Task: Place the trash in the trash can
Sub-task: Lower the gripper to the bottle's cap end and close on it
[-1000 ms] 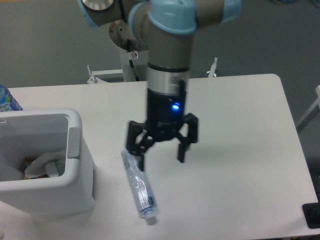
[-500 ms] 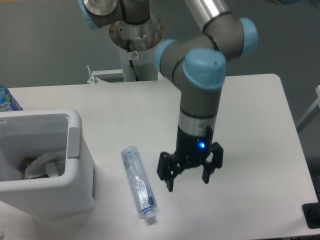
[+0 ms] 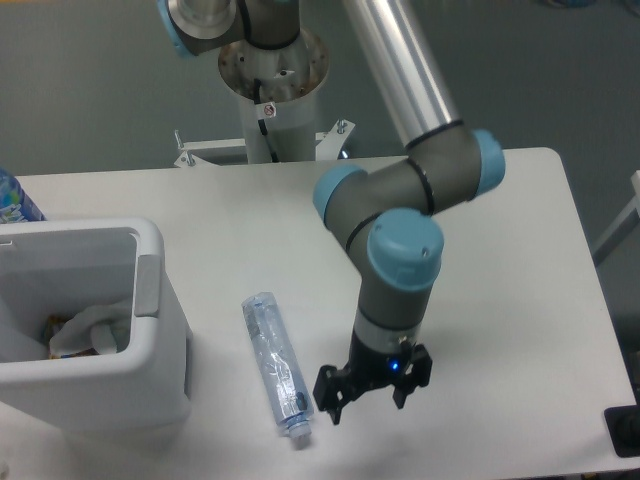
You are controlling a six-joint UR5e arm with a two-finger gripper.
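Note:
A flattened clear bluish plastic bottle lies on the white table, its cap end toward the front edge. My gripper hangs open and empty just right of the bottle's cap end, still well above the table and not touching it. The white trash can stands at the left, with a crumpled whitish wrapper lying inside it.
The robot's base column rises behind the table's far edge. A blue-patterned object peeks in at the left edge behind the bin. A dark item sits at the front right corner.
My gripper swung away from above the bottle's upper end to the right, then came down and forward to beside the bottle's cap end. The bottle has not moved.

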